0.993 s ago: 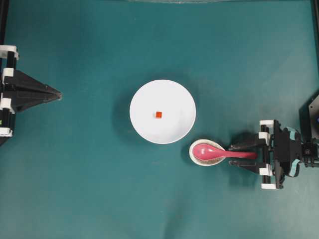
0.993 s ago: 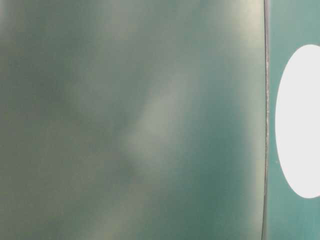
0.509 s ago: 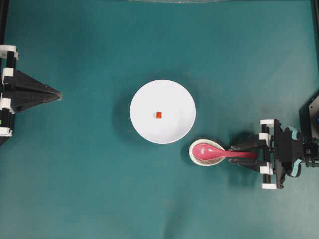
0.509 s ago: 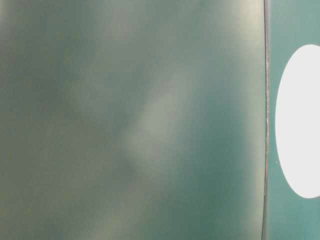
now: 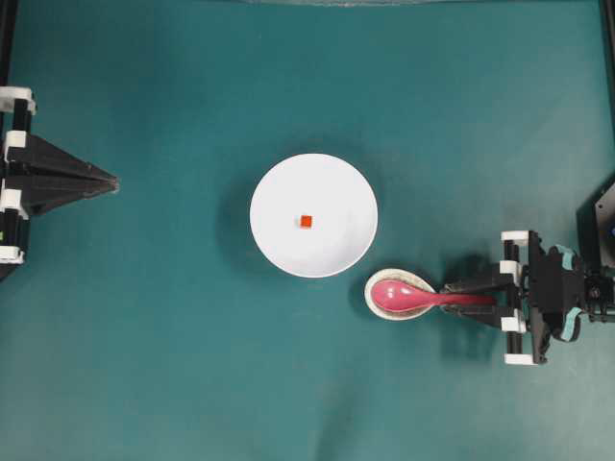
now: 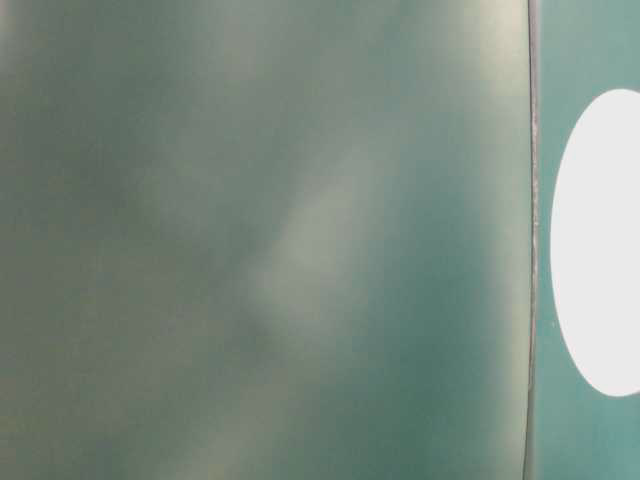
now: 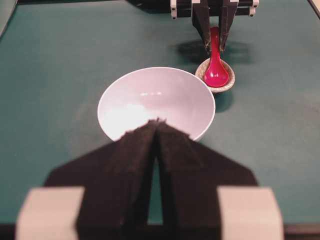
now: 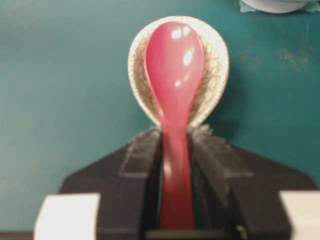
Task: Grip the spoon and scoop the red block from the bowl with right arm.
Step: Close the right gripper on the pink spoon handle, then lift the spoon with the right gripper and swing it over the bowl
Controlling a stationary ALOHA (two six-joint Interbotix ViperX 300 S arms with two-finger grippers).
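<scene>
The pink spoon [image 5: 399, 294] rests with its scoop in a small speckled dish [image 5: 370, 295] and its handle pointing right. My right gripper [image 5: 448, 298] is shut on that handle, one black finger pressed to each side of it; the right wrist view has the spoon [image 8: 175, 65] running straight out from between the fingers of that gripper [image 8: 176, 132]. The red block [image 5: 306, 221] lies in the middle of the white bowl [image 5: 336, 187], up and left of the spoon. My left gripper [image 5: 115, 181] is shut and empty at the far left, and it hides the block in the left wrist view.
The speckled dish [image 8: 217, 55] sits just below and right of the bowl, almost touching it. In the left wrist view the bowl [image 7: 155, 95] stands right ahead of my left gripper [image 7: 157, 121]. Teal cloth covers the table. The table-level view is blurred.
My right gripper's fingers have come together onto the spoon's handle from a wide stance. The spoon, bowl, block and left arm have not moved.
</scene>
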